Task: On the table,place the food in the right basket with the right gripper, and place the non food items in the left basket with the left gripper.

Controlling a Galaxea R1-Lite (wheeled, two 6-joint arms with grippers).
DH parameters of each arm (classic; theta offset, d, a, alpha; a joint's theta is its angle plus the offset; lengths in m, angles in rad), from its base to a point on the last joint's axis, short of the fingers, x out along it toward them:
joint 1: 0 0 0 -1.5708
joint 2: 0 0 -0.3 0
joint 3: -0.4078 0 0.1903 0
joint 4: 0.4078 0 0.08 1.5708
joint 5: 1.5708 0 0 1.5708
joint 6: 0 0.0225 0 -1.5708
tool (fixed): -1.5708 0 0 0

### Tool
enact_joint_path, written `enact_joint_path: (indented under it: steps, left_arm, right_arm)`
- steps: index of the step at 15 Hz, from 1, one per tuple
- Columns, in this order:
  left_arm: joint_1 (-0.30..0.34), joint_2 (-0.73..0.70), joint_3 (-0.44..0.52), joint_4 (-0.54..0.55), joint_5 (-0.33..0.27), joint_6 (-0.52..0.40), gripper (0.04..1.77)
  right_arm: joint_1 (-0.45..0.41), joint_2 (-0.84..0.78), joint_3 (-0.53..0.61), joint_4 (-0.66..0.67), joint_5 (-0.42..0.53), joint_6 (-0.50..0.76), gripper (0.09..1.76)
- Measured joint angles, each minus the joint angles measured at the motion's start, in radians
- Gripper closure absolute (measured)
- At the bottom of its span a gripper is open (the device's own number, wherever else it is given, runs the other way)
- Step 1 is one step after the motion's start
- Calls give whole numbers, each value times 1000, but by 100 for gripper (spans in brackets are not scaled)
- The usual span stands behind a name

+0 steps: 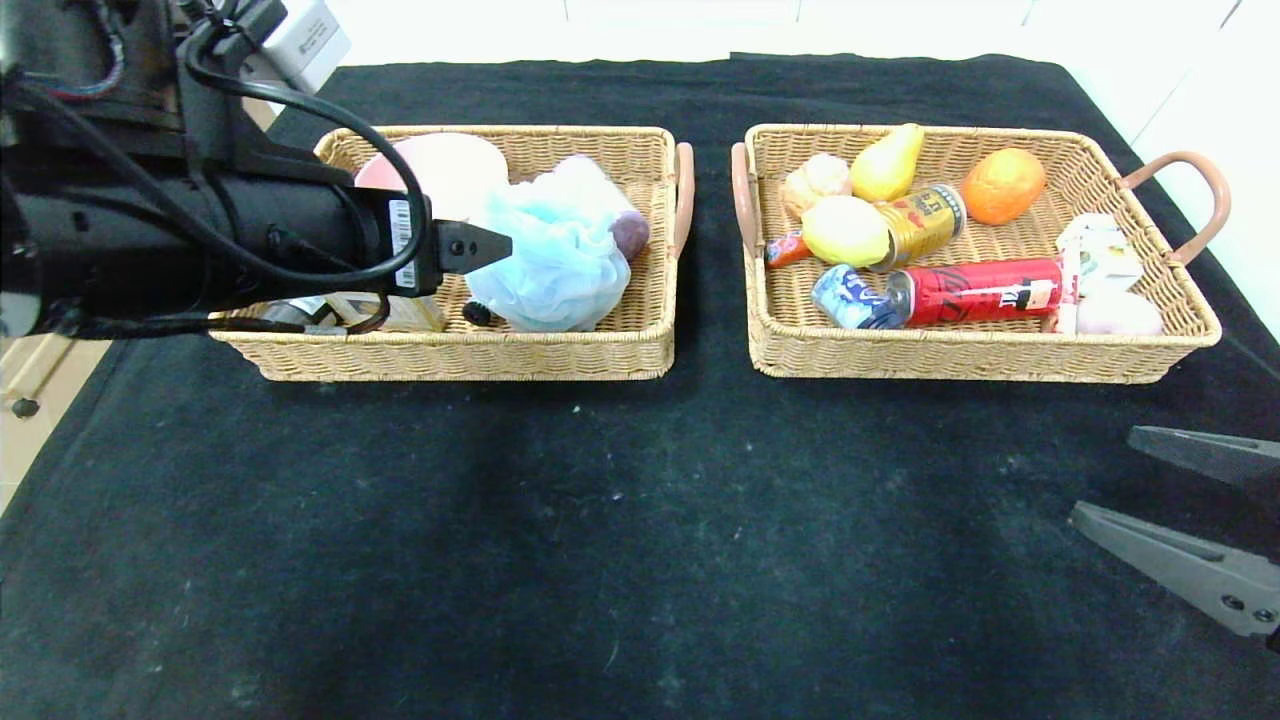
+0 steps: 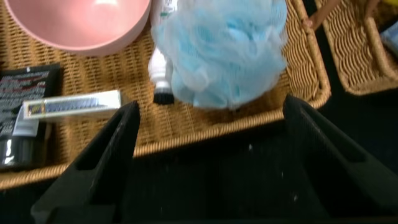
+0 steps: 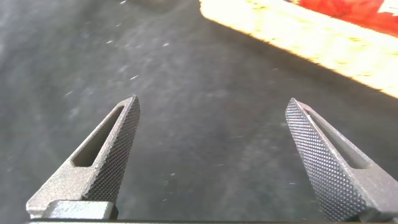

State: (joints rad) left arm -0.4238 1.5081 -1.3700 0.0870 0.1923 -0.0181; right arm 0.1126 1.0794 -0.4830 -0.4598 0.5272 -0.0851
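The left gripper (image 2: 211, 149) is wide open, empty, over the left basket (image 1: 450, 355). The blue bath puff (image 1: 550, 265) lies inside, just past its tips. The right gripper (image 1: 1180, 500) moves open near the table's right edge.

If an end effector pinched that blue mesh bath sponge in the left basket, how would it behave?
The bath sponge looks like bunched, airy netting, so it would probably squash and feel very light. It bulges above the left basket rim, so it may spring back. Loose folds might snag on an end effector finger.
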Motion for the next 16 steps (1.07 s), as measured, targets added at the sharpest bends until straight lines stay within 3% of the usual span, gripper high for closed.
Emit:
enact_joint_path:
  steps: [4,7,11,13,16]
  left_arm:
    - [1,-200,212,8,13,19,13]
    - [10,-357,337,23,61,23,12]
    - [112,-556,430,86,59,29,11]
    - [155,-658,434,190,17,38,11]
    - [233,-805,401,331,-92,54,11]
  right_arm:
    - [-108,-54,-8,34,1,4,14]
    - [-175,-152,-46,189,0,2,14]
    - [-208,-294,-117,401,1,6,14]
    - [-210,-359,-131,482,0,7,14]
    - [-212,-466,-156,651,-4,-1,14]
